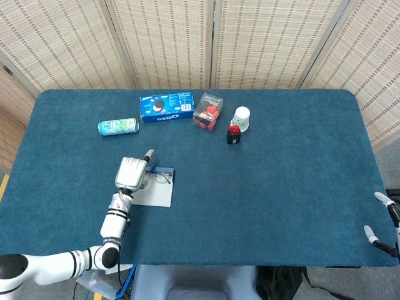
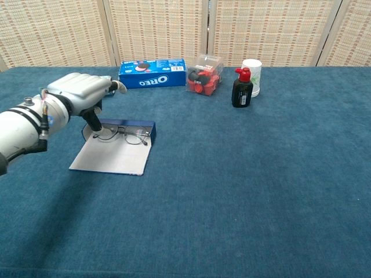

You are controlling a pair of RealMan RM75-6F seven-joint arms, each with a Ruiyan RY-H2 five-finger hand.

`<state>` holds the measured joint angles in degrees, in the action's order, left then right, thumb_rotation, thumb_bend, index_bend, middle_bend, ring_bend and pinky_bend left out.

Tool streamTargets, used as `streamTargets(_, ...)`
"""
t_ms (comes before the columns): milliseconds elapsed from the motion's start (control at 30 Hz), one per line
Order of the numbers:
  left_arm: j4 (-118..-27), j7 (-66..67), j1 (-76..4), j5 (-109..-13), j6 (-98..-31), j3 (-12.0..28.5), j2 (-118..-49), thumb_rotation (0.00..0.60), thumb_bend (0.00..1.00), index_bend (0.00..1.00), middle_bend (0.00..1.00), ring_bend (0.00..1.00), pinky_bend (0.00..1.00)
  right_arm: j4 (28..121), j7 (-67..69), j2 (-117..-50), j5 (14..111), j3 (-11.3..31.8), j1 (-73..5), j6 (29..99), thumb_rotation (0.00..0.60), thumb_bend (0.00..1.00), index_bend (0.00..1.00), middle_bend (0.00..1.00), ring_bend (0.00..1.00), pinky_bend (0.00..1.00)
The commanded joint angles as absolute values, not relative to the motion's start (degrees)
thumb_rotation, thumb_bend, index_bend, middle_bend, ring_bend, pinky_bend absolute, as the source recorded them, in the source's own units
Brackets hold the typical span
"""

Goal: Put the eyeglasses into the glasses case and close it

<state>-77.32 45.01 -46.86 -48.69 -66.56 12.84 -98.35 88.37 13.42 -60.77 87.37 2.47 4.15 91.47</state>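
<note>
Glasses case point(image 2: 113, 155) lies open, flat grey lid toward the near edge of the table point(image 1: 281, 206), left of centre. Eyeglasses point(image 2: 128, 135) sit in the blue tray at its far end, thin dark wire frame, lenses clear. Placement looks about done; closing remains.

Left hand point(image 2: 81, 92) hovers over the case's left far corner, fingers down at the glasses' left end; whether it grips them, cannot tell.

Right hand point(image 1: 384, 222) at near right corner, fingers apart, holding nothing.

Blue cookie box point(image 2: 152, 73), far left of table: "OREO" in white lettering. No other text legible.
</note>
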Motion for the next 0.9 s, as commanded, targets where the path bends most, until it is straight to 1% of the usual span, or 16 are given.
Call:
streamTargets(33, -81.32, 41.74, -43.94, -52.68, -70.02, 11.26, -95.22, 0.6, 0.17, 0.14, 0.86, 0.84, 0.95, 88.4, 13.42, -60.76, 87.47, 2.48, 4.12, 91.52, 0.6, 0.3, 0.16, 0.24, 0.16, 0.07)
streamTargets(133, -84.11, 38.24, -41.41, -56.58, -72.69, 9.88, -92.66, 0.6, 0.17, 0.14, 0.72, 0.71, 0.86, 88.39, 13.4, -60.83, 87.55, 2.46, 4.08, 91.48, 0.6, 0.3, 0.16, 0.24, 0.16, 0.07)
streamTargets(233, -86.37, 34.61, -38.92, -60.78, -75.06, 8.19, -90.17, 0.6, 0.17, 0.14, 0.58, 0.53, 0.73, 88.38, 13.37, -60.88, 87.61, 2.48, 4.03, 91.49, 0.6, 0.3, 0.16, 0.24, 0.16, 0.07)
streamTargets(333, -87.57, 30.46, -36.66, -65.85, -76.97, 6.0, -88.02, 0.6, 0.17, 0.13, 0.39, 0.34, 0.53, 88.39, 13.35, -60.88, 87.7, 2.51, 3.98, 91.53, 0.6, 0.3, 0.16, 0.24, 0.16, 0.07)
streamTargets(367, -87.55, 29.2, -35.84, -67.93, -77.86, 5.07, -87.46, 0.6, 0.17, 0.12, 0.34, 0.29, 0.48, 88.4, 13.35, -60.88, 87.74, 2.5, 3.95, 91.51, 0.6, 0.3, 0.16, 0.24, 0.16, 0.07)
streamTargets(433, -87.45, 26.65, -34.99, -71.27, -78.25, 3.54, -86.49, 0.6, 0.17, 0.08, 0.21, 0.18, 0.34, 88.41, 13.31, -60.88, 87.81, 2.49, 3.88, 91.45, 0.6, 0.3, 0.16, 0.24, 0.16, 0.07)
streamTargets(500, -87.2, 24.39, -34.08, -74.14, -78.82, 2.33, -85.95, 0.6, 0.17, 0.04, 0.12, 0.1, 0.24, 88.46, 13.23, -60.88, 87.92, 2.48, 3.76, 91.32, 0.6, 0.3, 0.16, 0.24, 0.16, 0.07)
streamTargets(567, -87.07, 22.43, -33.66, -76.39, -78.73, 1.43, -85.61, 0.6, 0.17, 0.01, 0.06, 0.04, 0.17, 88.55, 13.12, -60.88, 88.06, 2.47, 3.68, 91.3, 0.6, 0.3, 0.16, 0.24, 0.16, 0.07)
streamTargets(633, -86.47, 21.65, -33.38, -78.64, -78.68, 0.64, -85.57, 0.6, 0.17, 0.0, 0.02, 0.01, 0.12, 88.68, 12.99, -60.87, 88.23, 2.44, 3.6, 91.32, 0.6, 0.3, 0.16, 0.24, 0.16, 0.07)
streamTargets(733, -85.85, 21.78, -33.19, -80.63, -77.79, -0.29, -86.07, 0.6, 0.17, 0.0, 0.0, 0.0, 0.09, 88.81, 12.87, -60.87, 88.36, 2.41, 3.59, 91.41, 0.6, 0.3, 0.16, 0.24, 0.16, 0.07)
streamTargets(900, -84.2, 21.94, -33.58, -82.22, -74.65, -1.04, -87.45, 0.6, 0.17, 0.0, 0.0, 0.0, 0.06, 88.9, 12.77, -60.86, 88.49, 2.29, 3.59, 91.42, 0.6, 0.3, 0.16, 0.24, 0.16, 0.07)
